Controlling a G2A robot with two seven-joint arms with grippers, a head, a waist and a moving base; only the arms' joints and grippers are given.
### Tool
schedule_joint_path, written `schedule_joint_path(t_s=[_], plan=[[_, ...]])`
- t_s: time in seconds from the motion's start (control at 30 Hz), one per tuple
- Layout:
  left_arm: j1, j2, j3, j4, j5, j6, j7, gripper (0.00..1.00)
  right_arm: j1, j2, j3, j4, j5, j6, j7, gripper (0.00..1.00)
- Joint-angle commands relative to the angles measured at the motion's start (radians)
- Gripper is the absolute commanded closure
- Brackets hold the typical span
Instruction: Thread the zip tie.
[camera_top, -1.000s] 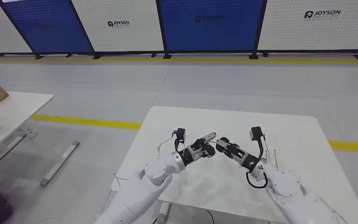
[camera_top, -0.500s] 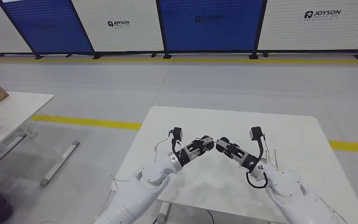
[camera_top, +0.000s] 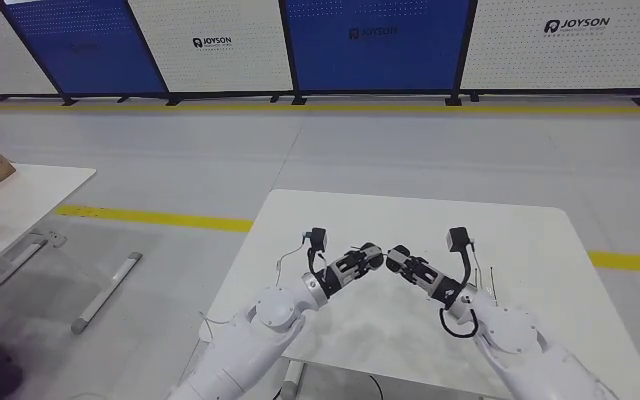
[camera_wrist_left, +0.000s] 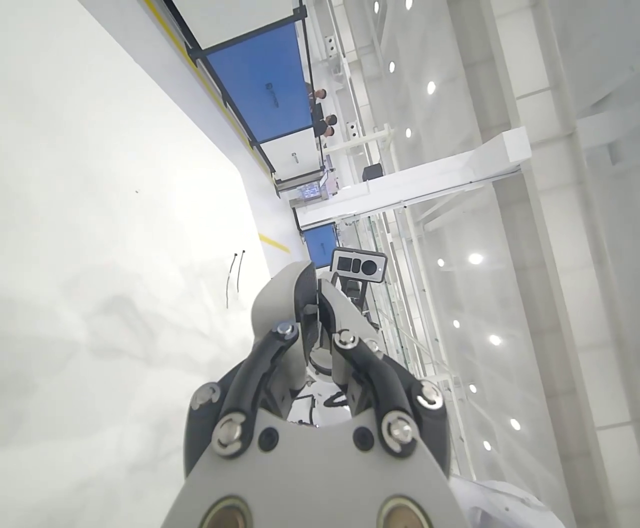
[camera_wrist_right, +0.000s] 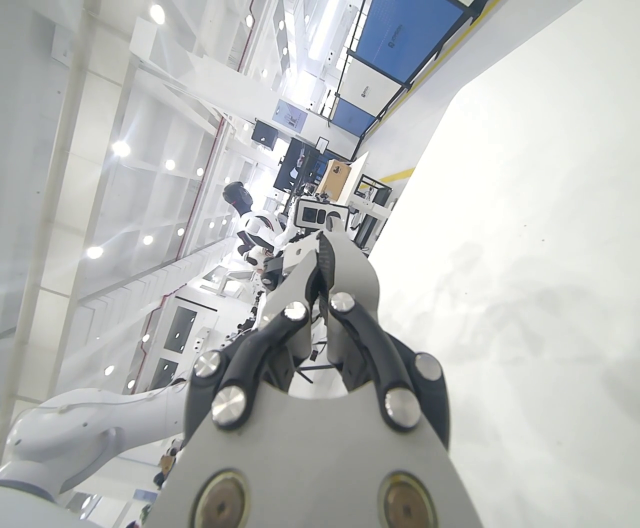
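Both clenched, the left gripper and right gripper meet tip-to-tip. Loose zip ties lie at their three o'clock.

Three cameras: one overhead, two wrist-mounted.
Top view looks down from above the arms at the white counter, with floor and wall panels in the upper frame. Each wrist cam sits close behind its own gripper, left gripper and right gripper, facing the other arm. All three share the counter.
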Motion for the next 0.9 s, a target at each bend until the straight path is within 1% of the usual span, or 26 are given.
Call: schedule_joint_path(t_s=[0.0,0.03,0.07,0.1,0.13,0.17,0.2,0.27,0.33,0.4,0.6,0.7,0.77,0.87], plan=[[0.002,0.001,0.001,-0.004,0.001,0.006,-0.007,1.00,-0.004,-0.001,0.007,-0.002,-0.002,0.001,0.002,1.00],[0.002,0.001,0.003,-0.008,-0.007,0.015,-0.027,0.92,-0.006,-0.002,0.010,-0.003,-0.003,0.001,0.002,1.00],[0.002,0.002,0.002,-0.011,-0.020,0.020,-0.048,0.65,-0.008,-0.003,0.014,-0.003,-0.003,0.002,0.002,1.00],[0.002,0.003,-0.003,-0.012,-0.026,0.022,-0.060,0.35,-0.009,-0.004,0.017,-0.003,-0.004,0.002,0.002,1.00],[0.004,0.005,-0.008,-0.015,-0.026,0.022,-0.066,0.09,-0.011,-0.005,0.021,-0.003,-0.004,0.004,0.002,1.00],[0.007,0.006,-0.010,-0.018,-0.024,0.020,-0.067,0.02,-0.013,-0.006,0.024,-0.003,-0.004,0.004,0.003,1.00],[0.009,0.006,-0.011,-0.020,-0.024,0.020,-0.068,0.03,-0.014,-0.007,0.026,-0.002,-0.005,0.004,0.004,1.00],[0.012,0.007,-0.014,-0.024,-0.025,0.016,-0.065,0.17,-0.017,-0.009,0.032,-0.002,-0.006,0.006,0.007,1.00],[0.013,0.007,-0.017,-0.025,-0.028,0.015,-0.061,0.40,-0.019,-0.011,0.036,-0.002,-0.011,0.011,0.013,1.00],[0.014,0.008,-0.019,-0.026,-0.030,0.014,-0.058,0.53,-0.021,-0.012,0.040,-0.002,-0.013,0.014,0.017,1.00],[0.013,0.007,-0.018,-0.024,-0.021,0.010,-0.039,0.74,-0.028,-0.019,0.051,-0.001,-0.018,0.015,0.029,1.00],[0.011,0.006,-0.017,-0.020,-0.022,0.009,-0.034,0.88,-0.031,-0.022,0.056,-0.001,-0.020,0.014,0.032,1.00],[0.009,0.006,-0.016,-0.016,-0.017,0.012,-0.026,1.00,-0.033,-0.024,0.059,0.000,-0.021,0.014,0.033,1.00],[0.006,0.004,-0.012,-0.012,-0.018,0.011,-0.016,1.00,-0.035,-0.027,0.064,0.000,-0.025,0.014,0.036,1.00]])
